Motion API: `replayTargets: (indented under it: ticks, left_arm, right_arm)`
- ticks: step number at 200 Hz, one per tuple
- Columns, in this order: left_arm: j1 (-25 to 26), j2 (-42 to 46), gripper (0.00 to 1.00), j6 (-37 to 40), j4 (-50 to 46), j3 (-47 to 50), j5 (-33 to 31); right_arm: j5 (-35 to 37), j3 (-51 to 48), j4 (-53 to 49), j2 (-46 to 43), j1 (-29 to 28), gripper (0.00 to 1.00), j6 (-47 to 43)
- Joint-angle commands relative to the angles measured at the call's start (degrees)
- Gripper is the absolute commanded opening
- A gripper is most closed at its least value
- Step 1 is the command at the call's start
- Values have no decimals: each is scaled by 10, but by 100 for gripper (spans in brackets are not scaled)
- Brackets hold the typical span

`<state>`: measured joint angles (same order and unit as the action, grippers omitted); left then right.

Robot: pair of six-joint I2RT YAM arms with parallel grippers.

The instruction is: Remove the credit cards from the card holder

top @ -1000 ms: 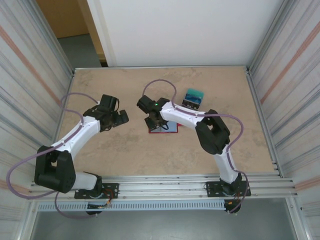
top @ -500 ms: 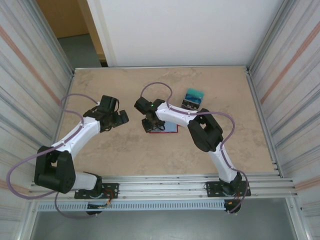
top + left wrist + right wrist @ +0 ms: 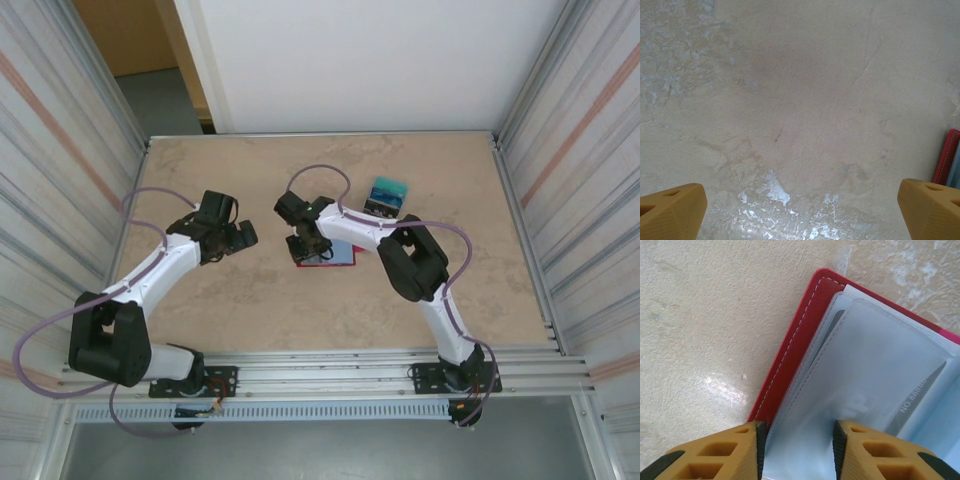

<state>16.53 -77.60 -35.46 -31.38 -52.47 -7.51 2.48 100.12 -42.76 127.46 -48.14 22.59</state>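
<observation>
View from above of a mottled beige tabletop walled in by ribbed metal panels, with two white and black robot arms bolted at its near edge.

On the left, the left arm reaches toward the middle. Its tool hovers over bare surface, released, with its jaws spread wide. In the left wrist camera, that tool shows as two orange fingertips at the bottom corners. Nothing lies between them, and the red edge of the card holder shows at the far right.

Near the centre, the right arm bends back so that its tool sits at the left end of the card holder, a small red wallet lying open and flat. In the right wrist camera, the tool has its jaws partly apart, released. They rest over the card holder, with a pale see-through pocket lying flat across the gap. One dark card with white printed characters sits inside a pocket.

Farther right and toward the back, near the wallet but apart from it, lie the credit cards, a small teal and blue pile.
</observation>
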Motion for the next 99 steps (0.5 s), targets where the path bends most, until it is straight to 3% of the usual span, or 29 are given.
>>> replayTargets:
  ticks: [1, 37, 99]
  left_arm:
    - [-4, -1, 99, -9, 0, -7, 0]
    - [-4, 0, 99, -8, -4, -12, 0]
    - [-3, 5, 99, -5, -4, -20, 4]
  right_arm:
    - [-27, -21, 9, -5, 8, 34, 14]
    - [-31, -25, 15, -13, 8, 24, 15]
    - [-29, -32, 24, -39, 10, 23, 18]
